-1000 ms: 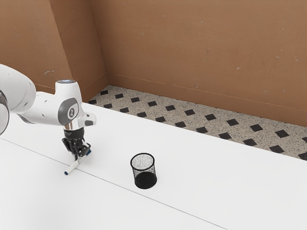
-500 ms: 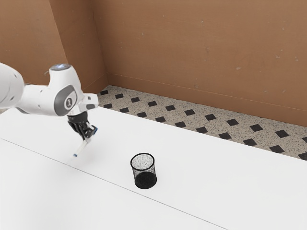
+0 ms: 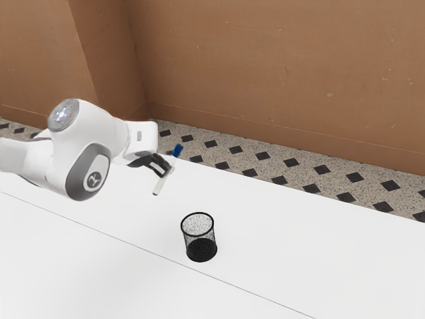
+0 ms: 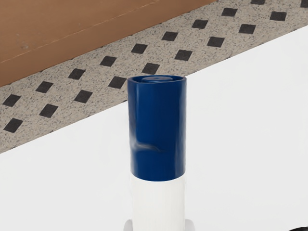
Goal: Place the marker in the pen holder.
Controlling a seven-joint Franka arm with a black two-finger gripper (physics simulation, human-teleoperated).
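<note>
In the exterior view my gripper is tipped sideways above the table, shut on the marker. The marker is white with a blue cap; it stands steeply, cap up and leaning toward the exterior view's right. The wrist view shows the blue cap and white barrel of the marker close up. Below the gripper and toward the exterior view's right, the black mesh pen holder stands upright on the table, apart from the marker. A dark bit of rim lies in the wrist view's lower corner.
The white table carries a thin seam running across it. Beyond its far edge lie a speckled floor with dark diamonds and a brown wall.
Lifted off the table, the marker has moved up and toward the exterior view's right with my gripper. My hand has tilted over, and the marker stands steeper. The pen holder has stayed put.
</note>
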